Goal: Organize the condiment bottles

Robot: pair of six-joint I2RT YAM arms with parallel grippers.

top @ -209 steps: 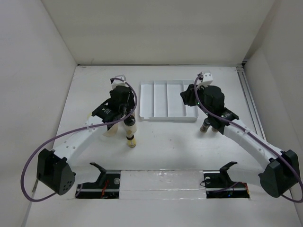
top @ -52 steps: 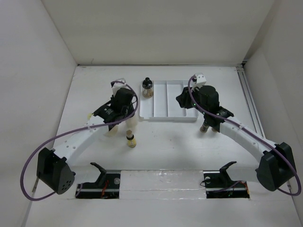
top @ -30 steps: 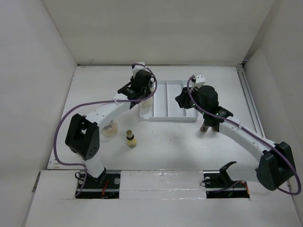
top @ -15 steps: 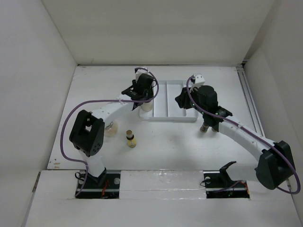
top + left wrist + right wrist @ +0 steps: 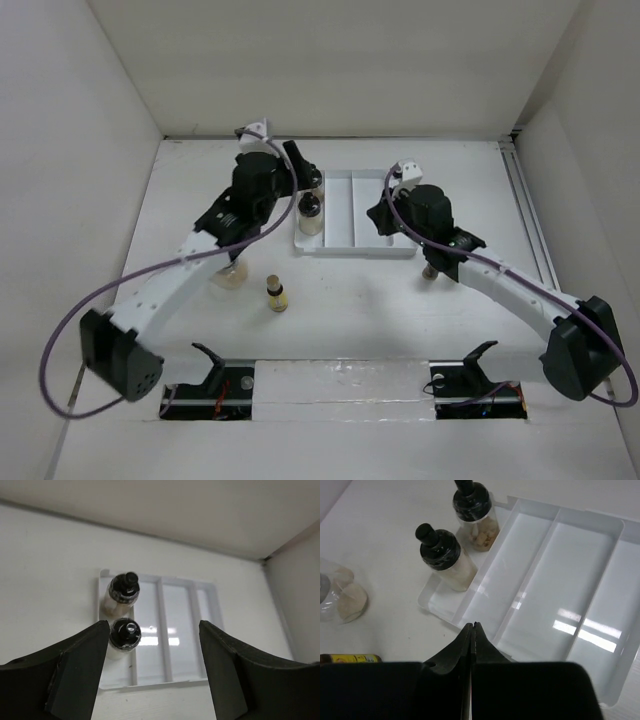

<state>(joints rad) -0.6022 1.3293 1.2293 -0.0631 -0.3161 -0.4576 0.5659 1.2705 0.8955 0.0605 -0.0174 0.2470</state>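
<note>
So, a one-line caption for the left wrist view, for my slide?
Open left gripper facing the white tray, two black-capped bottles standing in its left compartment.

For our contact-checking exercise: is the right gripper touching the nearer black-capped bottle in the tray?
Apart. The right wrist view shows the right gripper, shut, with a strip of bare tray between its tips and the nearer black-capped bottle.

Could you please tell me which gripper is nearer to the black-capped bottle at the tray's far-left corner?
Left. The left gripper hangs open well above and short of the black-capped bottle; the right gripper, shut, sits across the tray, over its right side.
</note>
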